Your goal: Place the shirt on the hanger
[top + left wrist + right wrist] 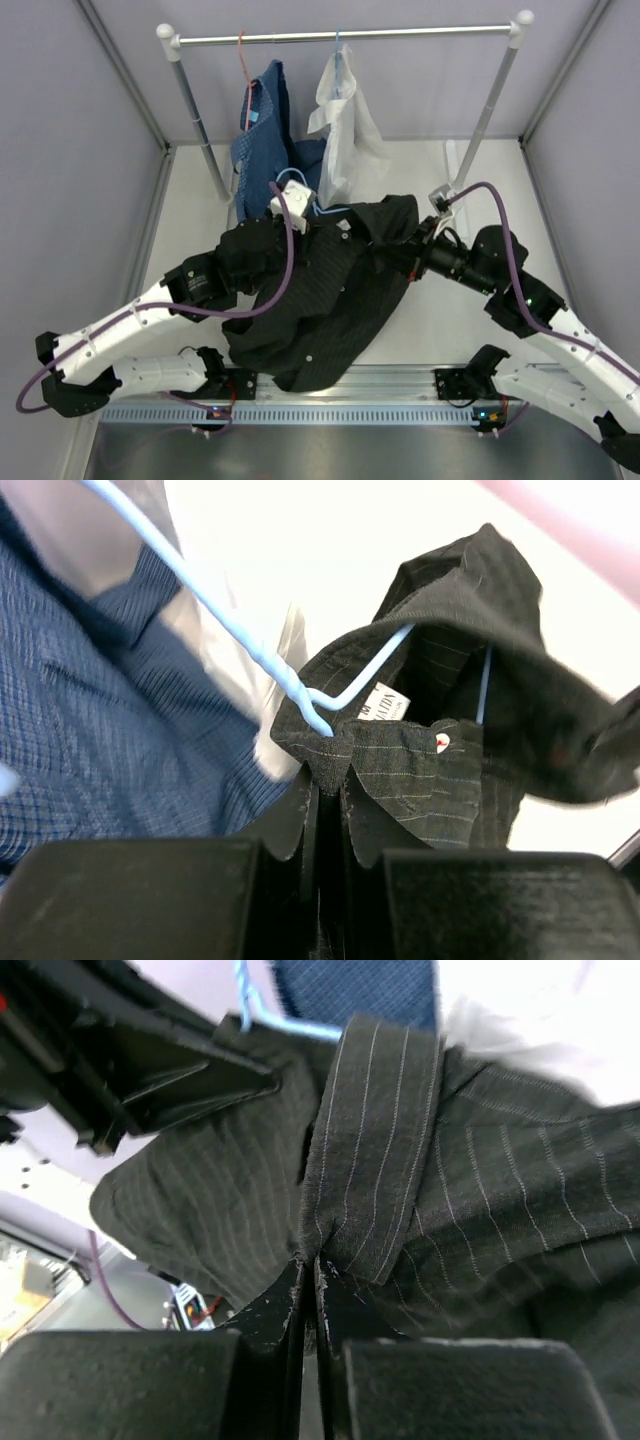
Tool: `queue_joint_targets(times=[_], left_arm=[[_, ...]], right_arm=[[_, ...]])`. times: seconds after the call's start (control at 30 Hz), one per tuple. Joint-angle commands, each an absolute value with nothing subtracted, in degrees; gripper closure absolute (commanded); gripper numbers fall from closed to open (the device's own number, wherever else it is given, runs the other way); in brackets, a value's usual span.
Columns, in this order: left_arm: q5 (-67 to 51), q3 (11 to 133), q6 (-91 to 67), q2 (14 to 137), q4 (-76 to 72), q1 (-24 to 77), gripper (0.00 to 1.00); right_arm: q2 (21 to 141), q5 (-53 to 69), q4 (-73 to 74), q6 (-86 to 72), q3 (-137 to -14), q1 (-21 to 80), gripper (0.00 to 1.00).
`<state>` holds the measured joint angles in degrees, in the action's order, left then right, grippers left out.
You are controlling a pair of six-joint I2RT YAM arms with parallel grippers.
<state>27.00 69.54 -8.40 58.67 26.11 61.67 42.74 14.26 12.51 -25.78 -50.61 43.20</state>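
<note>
The black pinstriped shirt (330,295) hangs between my two grippers above the table, its body drooping towards the near edge. The thin light-blue hanger (250,645) runs into the shirt's collar opening (400,745). A bit of its wire shows by the collar in the top view (325,211) and in the right wrist view (290,1026). My left gripper (330,775) is shut on the collar edge, right where the hanger wire meets the cloth. My right gripper (310,1265) is shut on a folded pinstriped band of the shirt (375,1150). Most of the hanger is hidden inside the shirt.
A clothes rack with a metal rod (345,37) stands at the back. A blue patterned shirt (265,130) on a red-orange hanger (243,60) and a white shirt (345,125) hang from it, close behind the black shirt. Grey walls stand on both sides.
</note>
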Motion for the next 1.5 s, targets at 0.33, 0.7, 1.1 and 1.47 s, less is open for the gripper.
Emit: queue_joint_targets(times=[0.33, 0.7, 1.1, 1.47], left_arm=[[10.1, 61.5, 1.8, 47.0, 2.4, 61.7, 1.0], [-7.5, 61.2, 8.4, 47.8, 11.2, 61.7, 1.0], [-38.8, 63.5, 9.3, 56.6, 11.2, 61.7, 1.0], [-42.0, 65.9, 9.2, 60.8, 11.3, 61.7, 1.0]], right_arm=[[41.5, 11.9, 1.8, -28.7, -41.7, 51.0, 0.75], [25.2, 7.5, 38.6, -11.5, -61.2, 50.9, 0.42], [40.3, 31.7, 30.4, 1.2, -68.6, 50.9, 0.38], [40.7, 39.3, 15.0, -4.7, -60.1, 50.9, 0.53]])
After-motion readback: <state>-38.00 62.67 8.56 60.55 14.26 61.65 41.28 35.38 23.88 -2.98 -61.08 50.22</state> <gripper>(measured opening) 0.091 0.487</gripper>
